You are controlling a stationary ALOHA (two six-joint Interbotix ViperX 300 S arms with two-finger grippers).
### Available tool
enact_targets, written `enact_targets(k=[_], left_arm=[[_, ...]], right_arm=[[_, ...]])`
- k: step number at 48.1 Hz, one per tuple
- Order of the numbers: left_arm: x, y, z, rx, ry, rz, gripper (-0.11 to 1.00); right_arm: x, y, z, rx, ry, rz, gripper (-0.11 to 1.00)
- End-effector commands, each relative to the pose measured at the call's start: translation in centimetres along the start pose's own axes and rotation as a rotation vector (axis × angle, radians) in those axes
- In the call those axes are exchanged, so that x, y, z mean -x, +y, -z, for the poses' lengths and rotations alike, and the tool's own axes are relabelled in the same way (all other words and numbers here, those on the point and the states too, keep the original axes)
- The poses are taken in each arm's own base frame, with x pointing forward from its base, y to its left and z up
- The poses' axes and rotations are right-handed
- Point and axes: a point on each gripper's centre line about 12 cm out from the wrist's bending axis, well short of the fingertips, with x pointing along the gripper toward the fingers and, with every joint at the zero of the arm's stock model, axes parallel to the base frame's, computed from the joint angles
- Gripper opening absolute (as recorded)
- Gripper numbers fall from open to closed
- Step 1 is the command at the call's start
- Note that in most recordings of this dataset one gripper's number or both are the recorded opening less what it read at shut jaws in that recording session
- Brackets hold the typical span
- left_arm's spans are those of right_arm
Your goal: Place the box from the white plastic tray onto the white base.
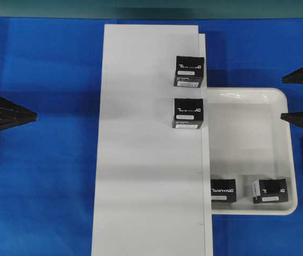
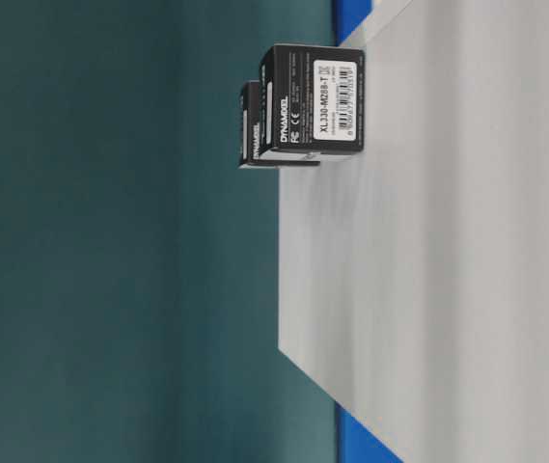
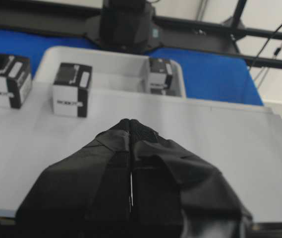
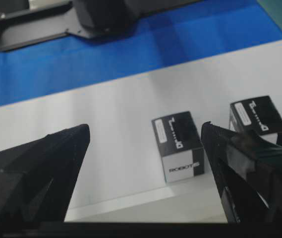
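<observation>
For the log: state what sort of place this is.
Probably a robotics lab bench: two robot arms flank a blue table holding a white board, a white tray and boxed Dynamixel motors.

The nearer black box [image 2: 313,99] in the table-level view bears "DYNAMIXEL" in white down its side and a white label reading "XL330-M288-T"; the box behind it [image 2: 251,123] shows "DYNAMIXEL" too. In the right wrist view, one box [image 4: 178,147] reads "ROBOTIS" on its white face
</observation>
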Motion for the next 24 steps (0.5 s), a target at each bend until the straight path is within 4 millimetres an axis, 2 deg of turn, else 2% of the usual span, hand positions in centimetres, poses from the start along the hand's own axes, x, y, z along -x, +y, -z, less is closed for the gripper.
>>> enact_targets(k=[1,24], left_arm=[[-0.17,-0.01,-0.34,-0.003,-0.009,0.0,-0.07],[-0.17,-0.01,-0.34,-0.003,-0.009,-0.001,-0.07]], right_arm=[[0.01,0.09,-0.39,-0.004,-0.015,-0.004,0.96],[-0.06,0.14,-0.13,-0.032,-0.018,-0.011,0.96]])
